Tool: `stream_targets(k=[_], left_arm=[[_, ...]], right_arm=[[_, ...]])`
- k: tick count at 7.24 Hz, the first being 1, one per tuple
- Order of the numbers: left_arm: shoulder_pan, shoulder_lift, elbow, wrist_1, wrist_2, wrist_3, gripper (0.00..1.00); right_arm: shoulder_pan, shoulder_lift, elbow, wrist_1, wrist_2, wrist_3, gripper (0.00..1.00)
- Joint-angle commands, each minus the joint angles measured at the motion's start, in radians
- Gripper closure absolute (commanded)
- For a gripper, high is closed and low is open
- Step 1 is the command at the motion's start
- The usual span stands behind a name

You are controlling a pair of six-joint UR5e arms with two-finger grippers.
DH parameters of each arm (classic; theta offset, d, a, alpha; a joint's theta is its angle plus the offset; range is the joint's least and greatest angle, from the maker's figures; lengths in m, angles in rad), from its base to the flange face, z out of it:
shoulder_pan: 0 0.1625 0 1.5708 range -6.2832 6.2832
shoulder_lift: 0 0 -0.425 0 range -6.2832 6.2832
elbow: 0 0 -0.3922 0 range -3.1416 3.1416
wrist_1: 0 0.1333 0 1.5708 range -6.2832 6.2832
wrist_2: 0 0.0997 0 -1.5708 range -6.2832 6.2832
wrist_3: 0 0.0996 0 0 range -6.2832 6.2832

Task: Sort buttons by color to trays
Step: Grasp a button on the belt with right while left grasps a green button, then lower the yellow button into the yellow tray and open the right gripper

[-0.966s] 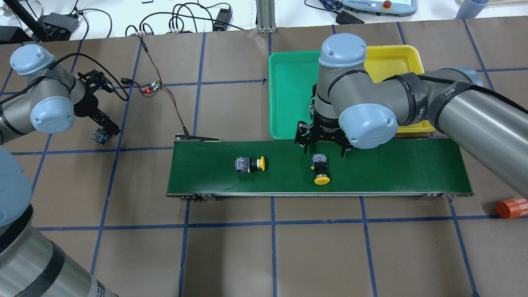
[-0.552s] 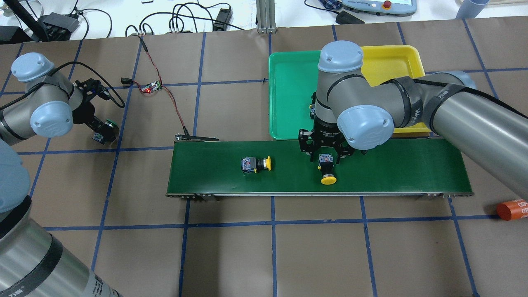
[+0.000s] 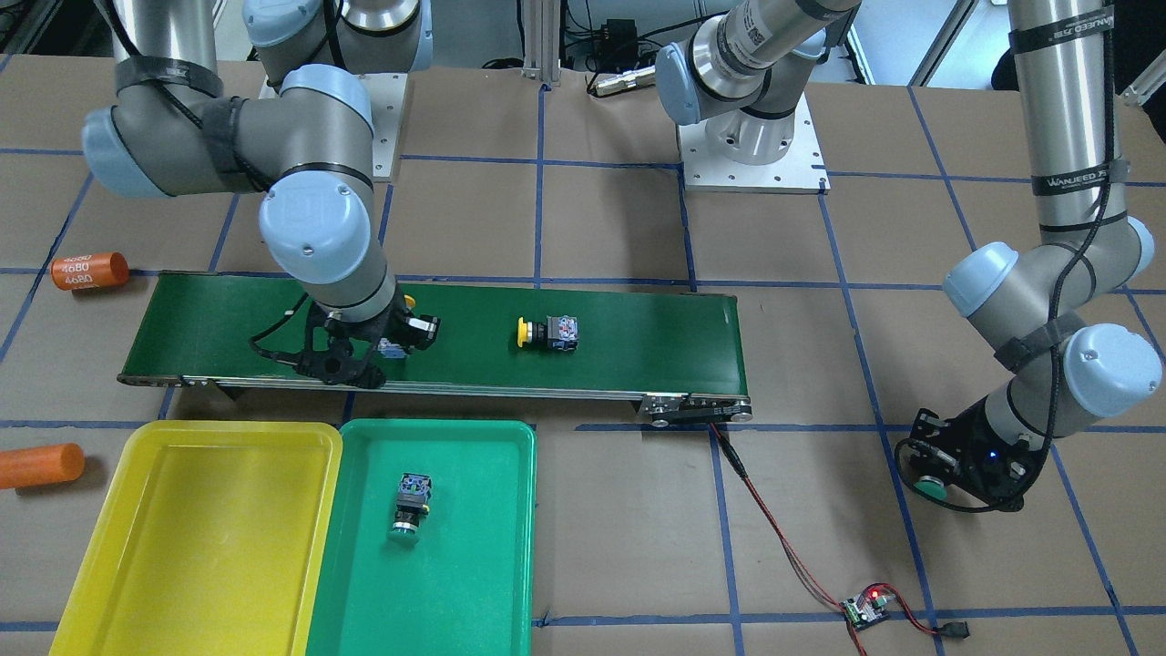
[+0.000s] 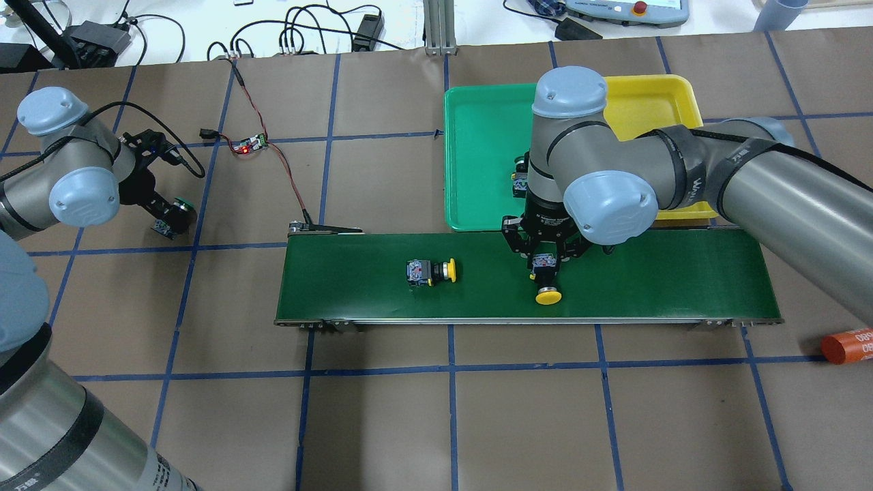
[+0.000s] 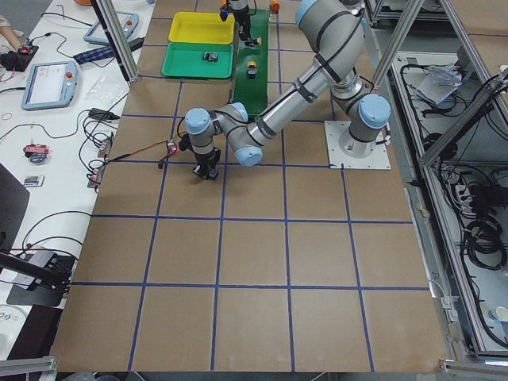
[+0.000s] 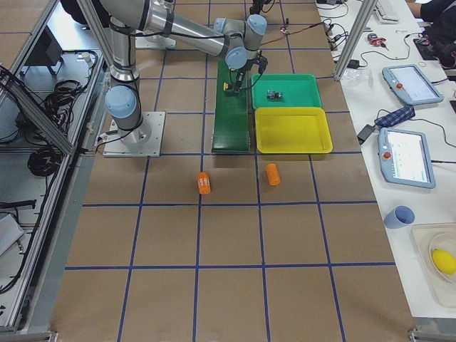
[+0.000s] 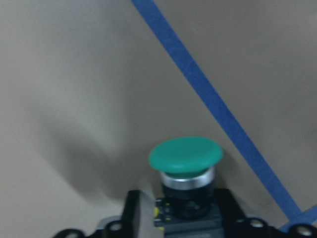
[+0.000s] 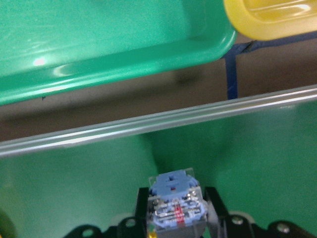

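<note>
Item in hand: first yellow button, lying on its side on the conveyor belt, cap toward the robot, grey-blue contact block toward the trays.

Right gripper: low over that block. The wrist view shows a finger pressed against each side of it, so count it as clamped. The button looks not yet raised from the belt.

Handling, as a judgement:
- The hold is on the block end only, with barrel and cap jutting out past the fingers. Expect the cap end to sag or swing, so lift slowly and straight up.
- Clear the belt's far rail and the tray rim before you travel sideways.
- Destination is the yellow tray, which touches the green tray. Go well past the shared rim so the button cannot drop on the wrong side.
- Release low, so the round cap does not roll the part about.

Other stock:
- Second yellow button: on the belt, well apart from the first.
- Placed green button: lying in the green tray.
- Other green button: between the left gripper's closing fingers, off the belt on the robot's left, resting on the table covering.

Keep that arm where it is until the right arm has left the trays.
</note>
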Motion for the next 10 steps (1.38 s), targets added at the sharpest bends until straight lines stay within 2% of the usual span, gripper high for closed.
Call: stream_targets(k=[1,2,3,4,6,7,8,10], left_arm=[[-0.038,0.072,0.000,-0.061,-0.029,0.020,1.00],[-0.096,0.120,0.003,-0.069,-0.023,0.013,1.00],[-0.180,0.166,0.019,-0.089,-0.011,0.010,1.00],[-0.272,0.228,-0.003,-0.123,-0.011,0.017,1.00],[-0.416,0.336,-0.099,-0.148,-0.011,0.050,1.00],[-0.461,0.361,-0.174,-0.131,-0.014,0.113,1.00],[-0.510,0.402,-0.219,-0.129,-0.022,0.164,1.00],[-0.605,0.430,-0.253,-0.129,-0.023,0.252,1.00]], right_arm=[[-0.124,0.019,-0.127,-0.009,-0.020,-0.155,1.00],[-0.153,0.094,-0.173,-0.037,-0.020,-0.225,1.00],[-0.172,0.181,-0.214,-0.174,-0.051,-0.249,1.00],[-0.195,0.258,-0.248,-0.248,-0.074,-0.298,1.00],[-0.227,0.334,-0.305,-0.273,-0.075,-0.358,1.00],[-0.227,0.357,-0.304,-0.330,-0.077,-0.358,0.45],[-0.233,0.352,-0.298,-0.376,-0.075,-0.356,0.00],[-0.229,0.278,-0.272,-0.370,-0.068,-0.327,0.00]])
